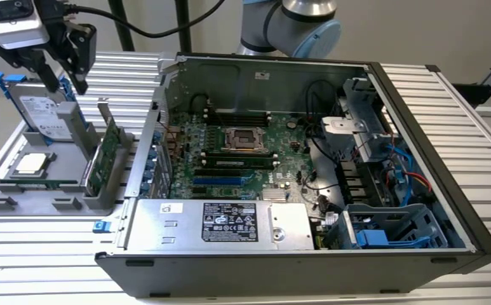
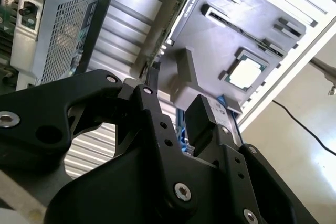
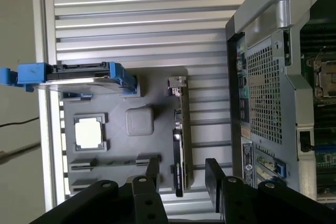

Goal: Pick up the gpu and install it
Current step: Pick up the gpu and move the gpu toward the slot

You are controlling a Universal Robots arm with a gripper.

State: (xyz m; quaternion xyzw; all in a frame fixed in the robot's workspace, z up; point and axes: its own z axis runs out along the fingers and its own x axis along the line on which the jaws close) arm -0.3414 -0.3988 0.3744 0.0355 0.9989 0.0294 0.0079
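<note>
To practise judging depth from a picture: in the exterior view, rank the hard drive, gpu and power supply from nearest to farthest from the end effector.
1. hard drive, just beneath the end effector, on the holder.
2. gpu, upright on the holder, beside the case.
3. power supply, inside the case.

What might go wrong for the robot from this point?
The gpu stands thin and upright in its grey holder; if the open gripper closes off-centre, the card may tilt or slip. The hard drive stands close beside the gripper and might get bumped.
</note>
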